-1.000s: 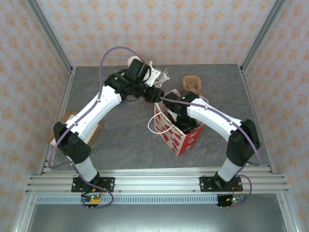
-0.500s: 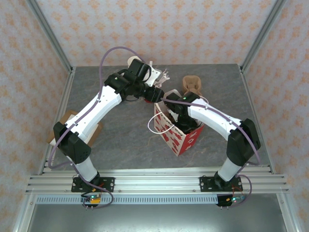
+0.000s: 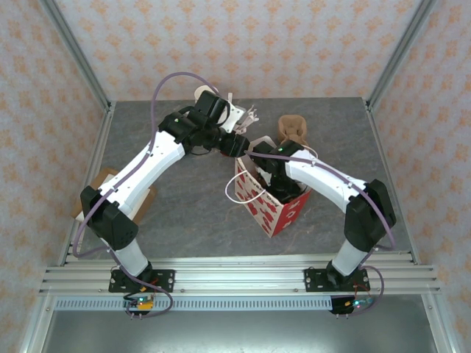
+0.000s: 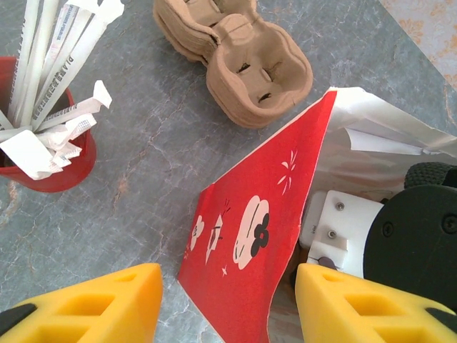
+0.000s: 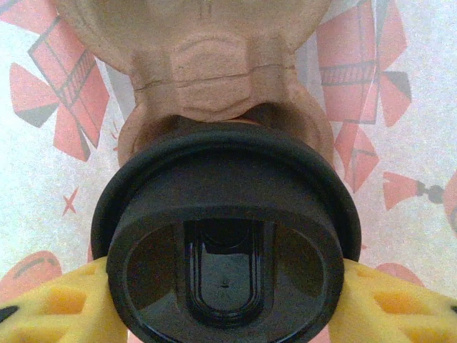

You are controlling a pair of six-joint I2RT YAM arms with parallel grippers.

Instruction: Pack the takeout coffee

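White arm links point(image 3: 156, 163), black joints point(image 3: 110, 220), purple cables point(image 3: 176, 74), yellow claw fingers point(image 4: 93, 300).

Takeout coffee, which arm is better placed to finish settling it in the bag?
Right. The right gripper is inside the paper bag, its fingers flanking the takeout coffee; the left gripper only straddles the bag's wall.

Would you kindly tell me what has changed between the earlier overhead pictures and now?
Nothing has visibly moved in the overhead view, and nothing is seen being taken hold of or let go. The left gripper stays at the rim of the red bag, its fingers apart on either side of the bag's wall. The right gripper stays down inside the bag, with the takeout coffee between its fingers.
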